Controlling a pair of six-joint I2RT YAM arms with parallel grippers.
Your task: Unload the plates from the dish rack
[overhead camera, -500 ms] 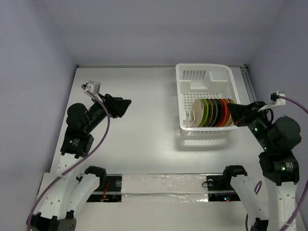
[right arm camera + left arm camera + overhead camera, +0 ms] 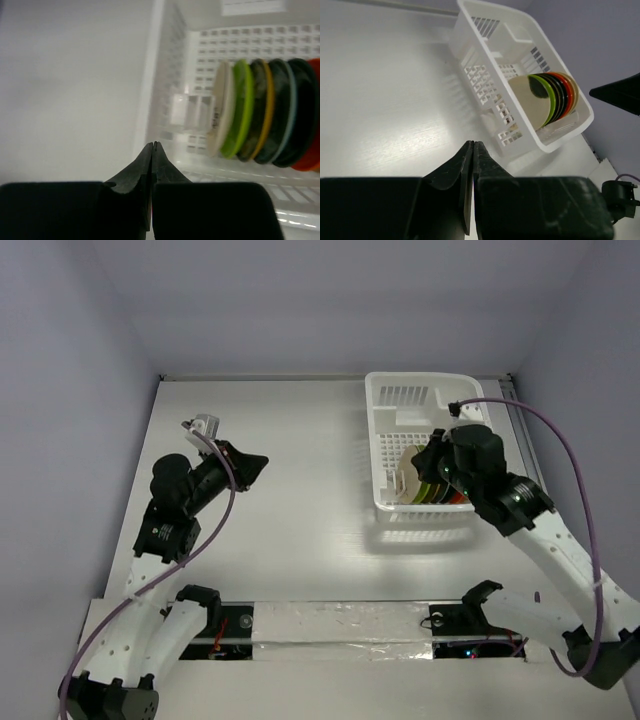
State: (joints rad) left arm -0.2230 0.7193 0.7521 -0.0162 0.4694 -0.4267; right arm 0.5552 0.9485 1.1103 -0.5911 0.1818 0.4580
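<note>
- The plates (image 2: 545, 97) stand on edge in a row at the near end of the dish rack (image 2: 372, 430).
- The right gripper (image 2: 153, 146) is pressed closed and empty, apparently over the rack's plates.
- The left gripper (image 2: 472, 146) is closed and empty, well left of the rack.

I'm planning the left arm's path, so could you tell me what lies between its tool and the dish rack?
Only bare white table separates the left tool from the dish rack, seen from the top external view.
</note>
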